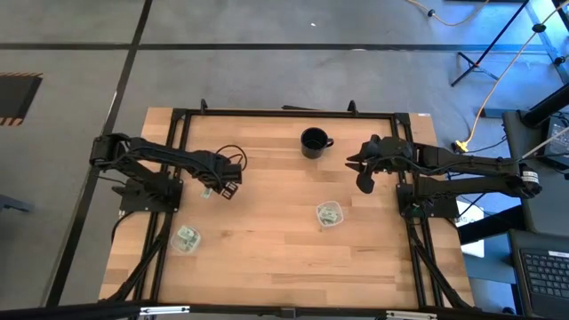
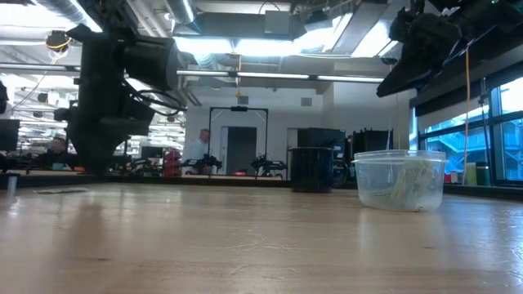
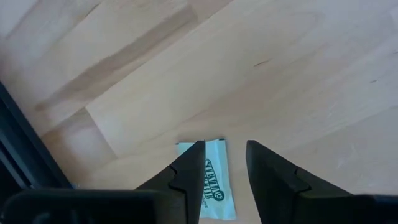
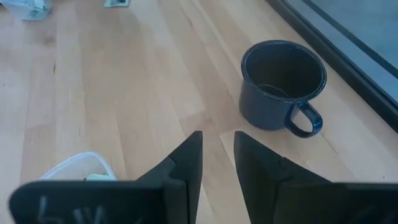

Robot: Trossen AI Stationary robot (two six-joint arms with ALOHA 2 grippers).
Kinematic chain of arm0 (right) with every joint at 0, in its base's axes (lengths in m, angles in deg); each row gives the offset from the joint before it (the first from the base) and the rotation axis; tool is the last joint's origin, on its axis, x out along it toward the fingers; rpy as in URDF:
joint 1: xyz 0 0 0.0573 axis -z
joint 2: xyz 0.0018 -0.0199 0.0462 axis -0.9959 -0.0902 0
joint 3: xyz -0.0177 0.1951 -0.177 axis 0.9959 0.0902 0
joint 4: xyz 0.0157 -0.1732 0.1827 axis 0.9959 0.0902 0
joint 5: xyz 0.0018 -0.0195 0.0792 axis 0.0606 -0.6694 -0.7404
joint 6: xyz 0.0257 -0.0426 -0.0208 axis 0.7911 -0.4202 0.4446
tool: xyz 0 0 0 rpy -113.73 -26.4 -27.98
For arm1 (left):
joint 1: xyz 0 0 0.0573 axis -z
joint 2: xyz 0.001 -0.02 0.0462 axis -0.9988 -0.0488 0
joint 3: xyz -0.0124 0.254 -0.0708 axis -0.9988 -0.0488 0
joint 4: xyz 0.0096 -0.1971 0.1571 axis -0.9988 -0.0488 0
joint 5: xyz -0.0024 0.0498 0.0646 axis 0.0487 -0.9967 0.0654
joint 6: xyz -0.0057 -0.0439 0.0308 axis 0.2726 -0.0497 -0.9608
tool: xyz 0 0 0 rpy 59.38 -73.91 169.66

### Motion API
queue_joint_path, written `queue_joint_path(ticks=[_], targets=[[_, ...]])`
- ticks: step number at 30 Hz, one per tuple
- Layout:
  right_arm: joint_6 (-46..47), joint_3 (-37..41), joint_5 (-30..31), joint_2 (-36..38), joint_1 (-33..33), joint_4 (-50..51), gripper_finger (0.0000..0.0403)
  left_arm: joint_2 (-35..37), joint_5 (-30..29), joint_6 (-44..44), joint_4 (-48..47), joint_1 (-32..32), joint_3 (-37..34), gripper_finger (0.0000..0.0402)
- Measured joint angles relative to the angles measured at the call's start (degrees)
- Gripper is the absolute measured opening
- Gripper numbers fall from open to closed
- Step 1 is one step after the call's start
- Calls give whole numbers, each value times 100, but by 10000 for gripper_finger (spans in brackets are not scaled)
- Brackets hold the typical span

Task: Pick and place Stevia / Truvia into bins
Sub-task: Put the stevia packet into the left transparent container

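1. Two clear plastic bins stand on the wooden table (image 1: 267, 258). One bin (image 1: 186, 238) sits near the left edge toward the front, and pale green sachets show inside it.
2. The other bin (image 1: 329, 214) stands right of the table's middle; in the low view a few pale sachets lean against its see-through wall.
3. A dark mug (image 1: 314, 142) with a handle stands near the back edge, well apart from both bins. The right wrist view looks into it, and what lies at its bottom cannot be made out.
4. One Stevia sachet (image 3: 212, 182) lies flat on the wood at the left side of the table, outside any bin.
5. The left gripper (image 3: 222, 162) hangs low over that sachet, its fingers spread with the sachet showing between them; whether they touch it cannot be told.
6. The right gripper (image 4: 217, 146) hovers above the table's right side, near the mug, its fingers slightly parted and holding nothing.
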Motion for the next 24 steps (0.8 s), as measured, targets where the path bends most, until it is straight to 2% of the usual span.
queue_joint_path(ticks=[16,24], targets=[[0,0,0,2,0,-40,95,-813,76,-619,-10,5,28,107],[0,-1,0,0,1,-36,95,-933,338,-785,251,-82,-119,78]])
